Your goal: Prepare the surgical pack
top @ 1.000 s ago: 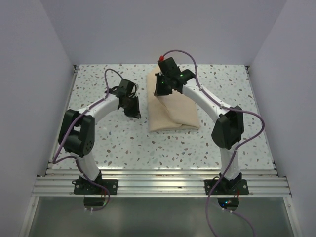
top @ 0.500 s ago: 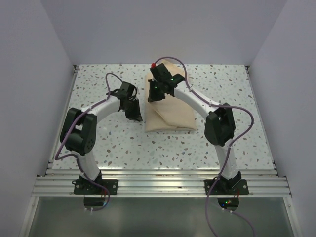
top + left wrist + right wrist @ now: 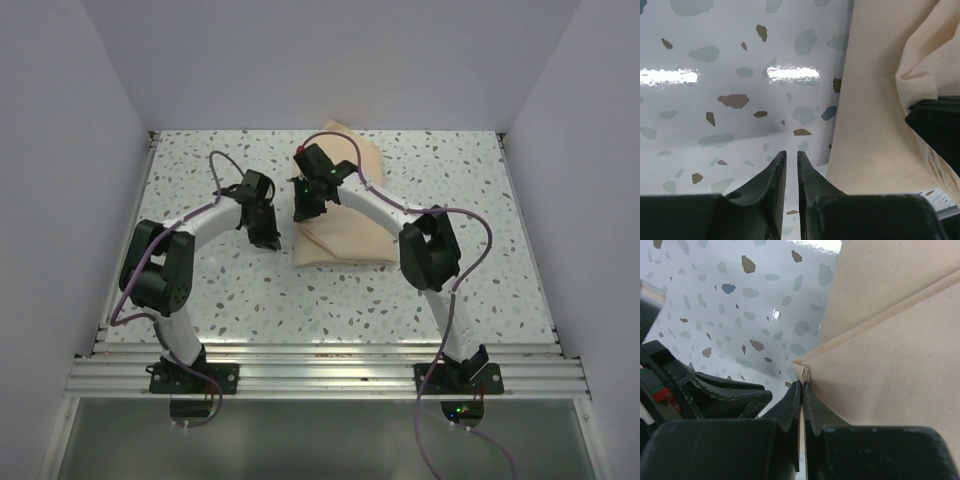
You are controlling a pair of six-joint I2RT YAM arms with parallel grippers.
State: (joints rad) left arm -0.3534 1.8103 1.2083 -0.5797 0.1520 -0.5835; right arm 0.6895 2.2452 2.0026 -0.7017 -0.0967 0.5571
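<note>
Overhead view: a speckled terrazzo table is shown w/ two robot arms bolted at its near edge. The surgical pack, a tan-beige cloth bundle folded roughly rectangular, is laid at the table's ctr-back. Part of its cloth extends toward the far edge, behind the right arm.

The right arm is stretched across the pack to its left edge, where the right gripper is placed. In the right wrist view the jaws are seen pressed together on a folded corner of the cloth, pinched btwn the tips. Cloth fills that view's right side & bare table its left.

The left gripper is held low over the table just beside the pack's left edge, near the right gripper. In the left wrist view only a narrow slit is seen btwn its fingers. Nothing is gripped there, and the cloth edge lies to the right of the tips, apart from them. At that view's right edge a bunched fold of cloth is seen against the black right gripper.
</note>
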